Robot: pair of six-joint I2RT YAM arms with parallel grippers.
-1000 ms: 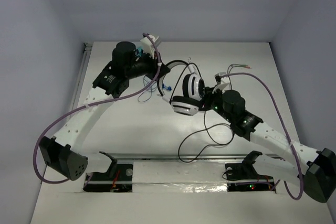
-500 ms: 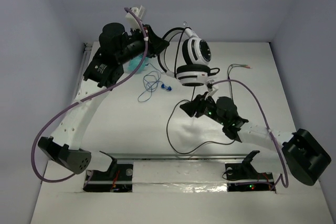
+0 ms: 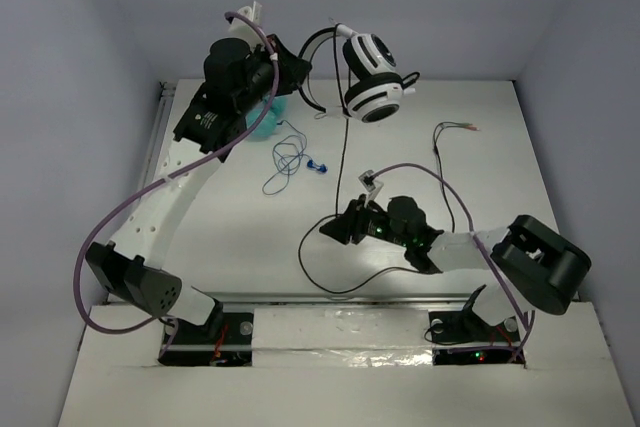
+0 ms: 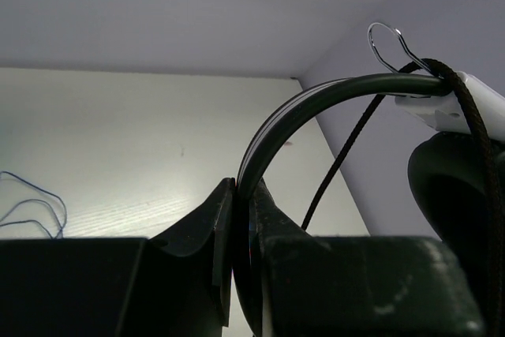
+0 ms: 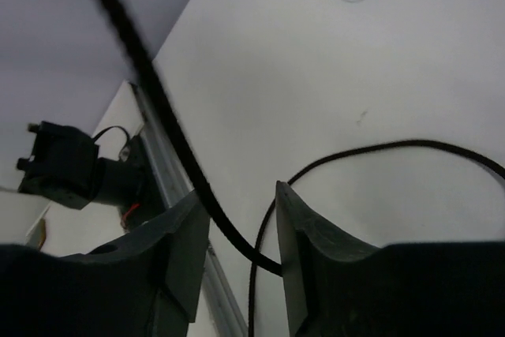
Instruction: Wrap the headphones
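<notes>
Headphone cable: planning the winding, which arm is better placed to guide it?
Probably right: the cable passes between the open jaws of the right gripper, while the left gripper is shut on the headband.

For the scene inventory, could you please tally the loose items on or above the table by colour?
Black-and-white: 1, the headphones, held up by the left pincer
Teal: 1, an item mostly hidden behind the left arm
Blue: 1, the wired earbuds
Total: 3
</notes>
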